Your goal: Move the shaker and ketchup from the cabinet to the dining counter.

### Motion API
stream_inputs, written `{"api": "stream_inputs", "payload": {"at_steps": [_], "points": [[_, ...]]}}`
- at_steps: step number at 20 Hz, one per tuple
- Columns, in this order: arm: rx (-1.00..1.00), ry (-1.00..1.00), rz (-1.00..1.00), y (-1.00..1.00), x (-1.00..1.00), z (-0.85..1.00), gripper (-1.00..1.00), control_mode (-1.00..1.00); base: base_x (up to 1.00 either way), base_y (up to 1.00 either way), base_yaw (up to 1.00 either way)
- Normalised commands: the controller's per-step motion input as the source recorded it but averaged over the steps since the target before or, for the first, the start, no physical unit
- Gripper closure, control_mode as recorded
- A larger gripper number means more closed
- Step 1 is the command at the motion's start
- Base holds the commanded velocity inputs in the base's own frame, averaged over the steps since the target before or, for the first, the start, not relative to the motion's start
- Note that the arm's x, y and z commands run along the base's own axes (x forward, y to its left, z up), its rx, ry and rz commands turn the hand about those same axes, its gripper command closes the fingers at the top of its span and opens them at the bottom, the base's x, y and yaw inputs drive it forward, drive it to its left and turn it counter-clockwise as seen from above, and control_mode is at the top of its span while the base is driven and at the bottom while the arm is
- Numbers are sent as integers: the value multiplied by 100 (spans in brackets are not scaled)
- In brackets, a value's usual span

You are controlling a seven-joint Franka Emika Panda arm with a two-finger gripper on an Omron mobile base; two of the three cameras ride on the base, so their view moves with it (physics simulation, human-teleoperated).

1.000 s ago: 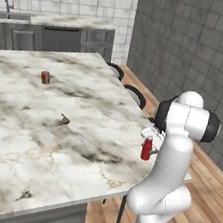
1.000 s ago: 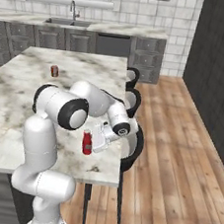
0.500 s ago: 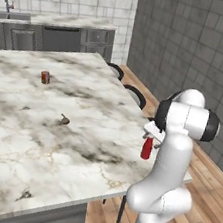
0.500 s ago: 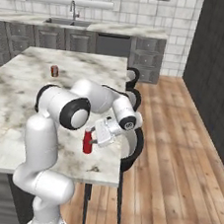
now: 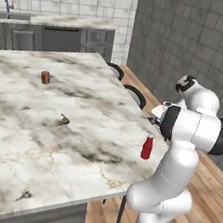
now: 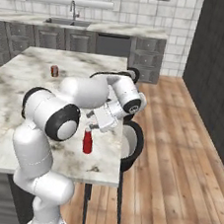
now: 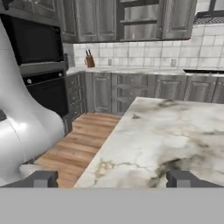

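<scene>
The ketchup, a slim red bottle, stands upright by itself near the right edge of the dining counter. In the right base view the ketchup is just below and left of my gripper, which hovers above it with open jaws and does not touch it. My gripper has its dark fingertips wide apart in the hand view, with the marble dining counter, wooden floor and cabinets ahead. A small red-brown canister stands far across the counter; I cannot tell if it is the shaker. Wall cabinet with an open front hangs far off.
Round black stools are tucked along the counter's right side, close under my hand. A small brown object lies mid-counter. A back worktop with sink and low drawer units runs along the tiled wall. Wooden floor lies to the right.
The jaws have opened and let go of the ketchup, which stays standing where it was. The hand has lifted a little up and away from it.
</scene>
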Motion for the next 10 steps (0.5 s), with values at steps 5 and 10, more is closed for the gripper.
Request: {"api": "stream_inputs", "payload": {"at_steps": [5,10], "points": [[-9,-8,0,38,-64,100,-100,-100,0,0,0],[-15,-20,0,48,-53,100,-100,-100,0,0,0]]}}
